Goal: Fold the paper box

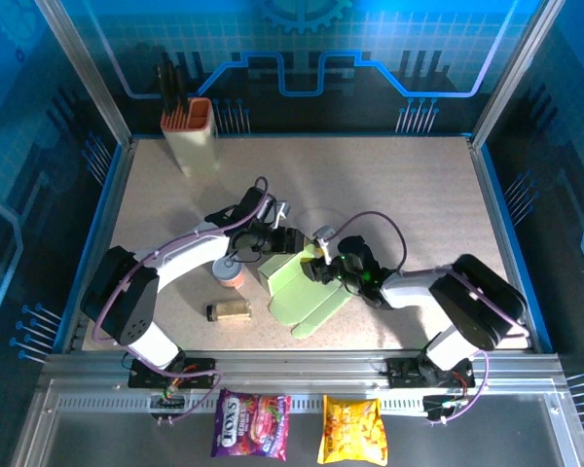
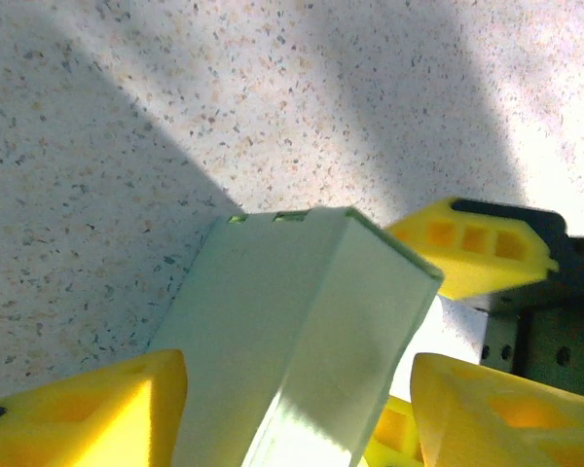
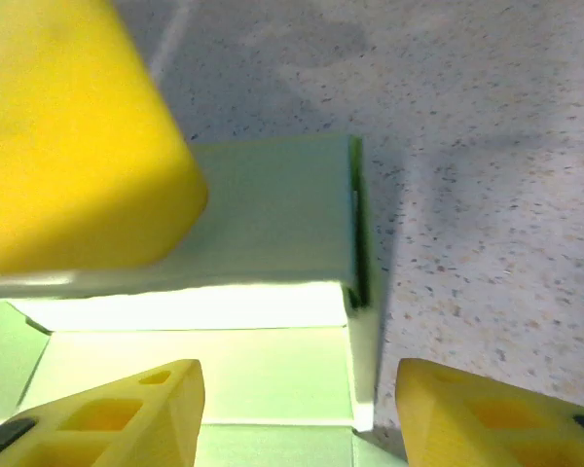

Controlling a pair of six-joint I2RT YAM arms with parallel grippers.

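Paper box (image 1: 302,287) | located centre of table (image 1: 419,195), btwn both grippers, part-folded: walls raised at far end, flaps flat twd near edge | L gripper (image 2: 297,389): jaws set apart, box end straddled, not clamped | R gripper (image 3: 300,379): jaws set apart astride box side wall, released

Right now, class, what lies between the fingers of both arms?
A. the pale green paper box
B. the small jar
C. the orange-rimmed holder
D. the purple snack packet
A: in the wrist views the paper box runs between the yellow left fingers, and its green card also lies between the right fingers.
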